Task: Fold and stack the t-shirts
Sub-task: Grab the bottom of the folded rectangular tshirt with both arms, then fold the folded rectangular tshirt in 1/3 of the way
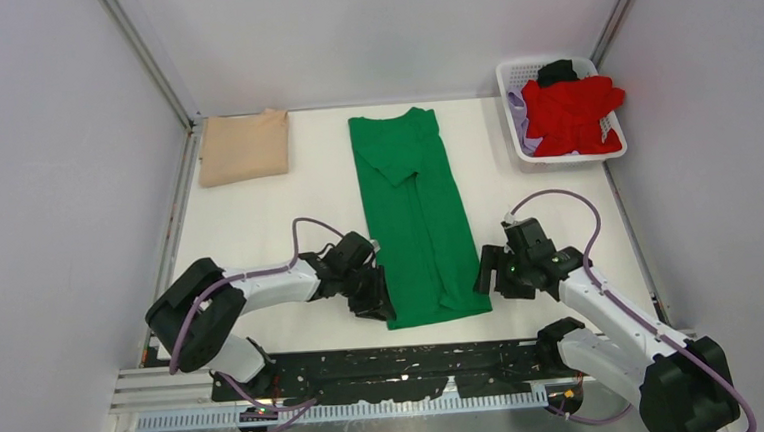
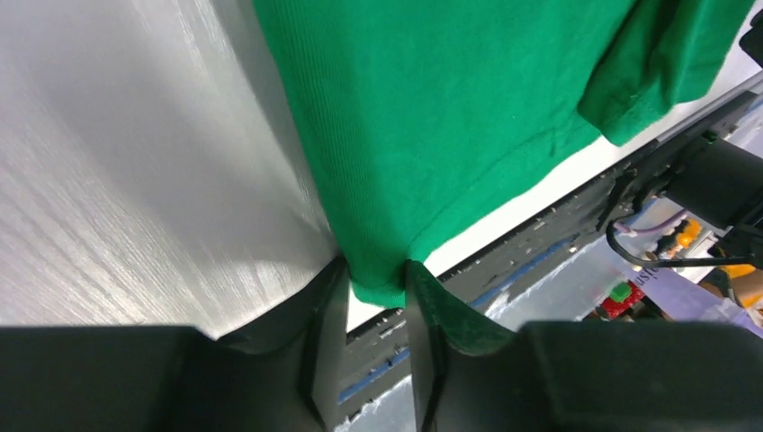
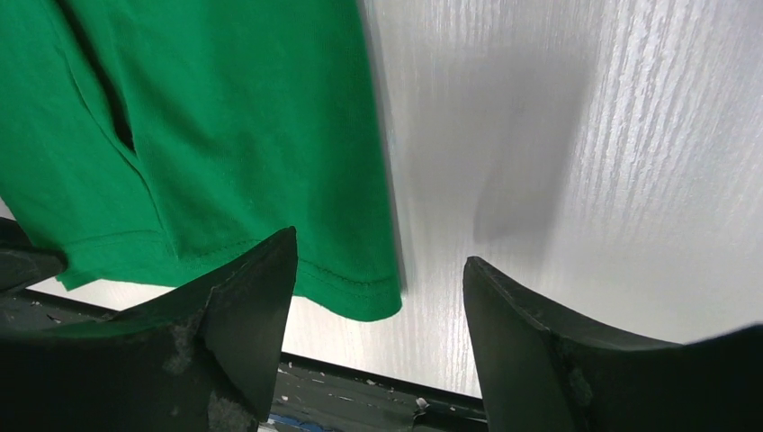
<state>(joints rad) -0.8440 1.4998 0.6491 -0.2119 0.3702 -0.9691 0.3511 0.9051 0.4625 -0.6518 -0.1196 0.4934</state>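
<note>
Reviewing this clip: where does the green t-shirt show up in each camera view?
Top external: the green t-shirt lies lengthwise mid-table, folded into a long strip.
Left wrist: it fills the upper middle and right, one corner pinched in the left pincer.
Right wrist: it is upper left, its hem corner between the fingers of the open right pincer.
Shared landmark: the shirt's near hem, along the near edge of the table.

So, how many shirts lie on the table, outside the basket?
2. The green shirt lies in the middle; the folded tan shirt sits at the far left corner. More may hide in the basket.
</note>
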